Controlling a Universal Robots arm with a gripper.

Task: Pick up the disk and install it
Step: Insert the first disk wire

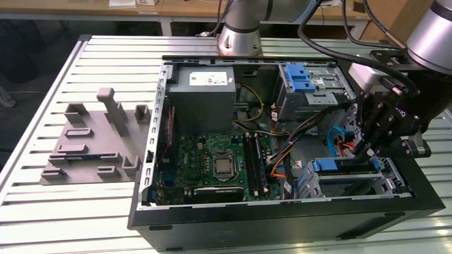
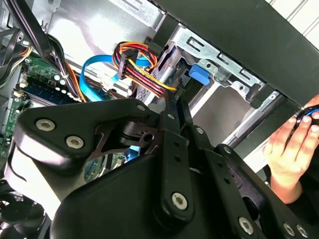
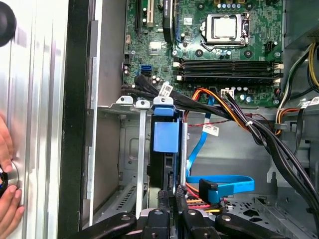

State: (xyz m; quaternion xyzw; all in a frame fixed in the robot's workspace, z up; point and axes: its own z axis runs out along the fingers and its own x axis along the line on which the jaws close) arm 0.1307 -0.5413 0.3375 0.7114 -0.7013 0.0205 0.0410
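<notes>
1. Installation looks nearly done: the disk (image 3: 164,144), in its blue bracket, stands on edge inside the metal drive cage (image 3: 127,164) at the computer case's (image 1: 282,222) front corner.
2. The gripper (image 1: 363,151) hangs directly over that cage; its fingers sit close together at the disk's edge, but whether they grip it I cannot tell.
3. Inside the case lie the motherboard (image 1: 211,164), power supply (image 1: 201,98) and loose cables (image 3: 234,107).
4. A hand (image 2: 294,149) rests outside the case.

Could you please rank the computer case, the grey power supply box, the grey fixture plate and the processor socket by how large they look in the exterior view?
1. computer case
2. grey fixture plate
3. grey power supply box, looking clearly smaller than the plate
4. processor socket
</notes>
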